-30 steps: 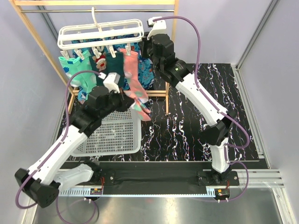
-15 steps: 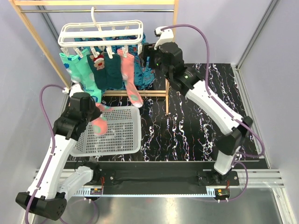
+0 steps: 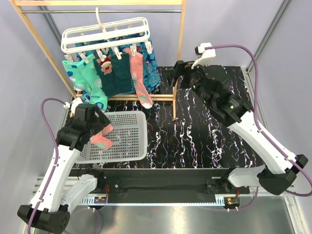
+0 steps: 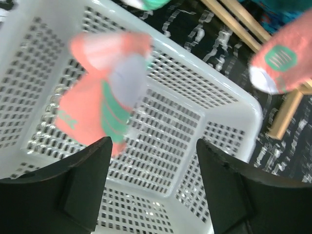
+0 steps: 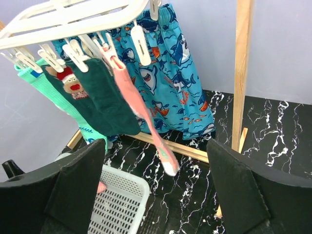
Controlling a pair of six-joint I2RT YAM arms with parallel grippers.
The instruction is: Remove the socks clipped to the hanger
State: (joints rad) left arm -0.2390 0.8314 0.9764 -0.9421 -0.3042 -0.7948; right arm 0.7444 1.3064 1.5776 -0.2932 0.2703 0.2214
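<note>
- The hanger (image 3: 105,41) hangs by its hook from the top rail of the wooden rack (image 3: 182,29), and a row of socks is clipped along its underside.
- Under the hanger's left end hang the mint green socks (image 3: 83,75). The dark teal socks (image 3: 117,75) are at its middle, one of them with a red-and-white Santa figure (image 5: 72,82). A pink sock (image 3: 135,73) hangs at its right end.
- A loose pink sock (image 3: 101,139) with mint stripes is well below the hanger and left of its middle, no longer on any clip.
- This sock is blurred in my left wrist view, so I cannot tell whether it touches anything.
- My left gripper (image 4: 153,146) is below the hanger's left end with its fingers spread wide. Nothing is between them, and the loose sock lies just past the tips.
- My right gripper (image 5: 156,146) is off to the right of the hanger, near its height and facing it. Its fingers are wide apart and hold nothing.
- The white mesh basket (image 3: 144,141) sits below the hanger, under the loose pink sock.
- A blue cloth (image 3: 153,68) with shark prints hangs just behind the hanger's right end.
- The black marbled table (image 3: 195,136) lies below the hanger and spreads out to its right.
</note>
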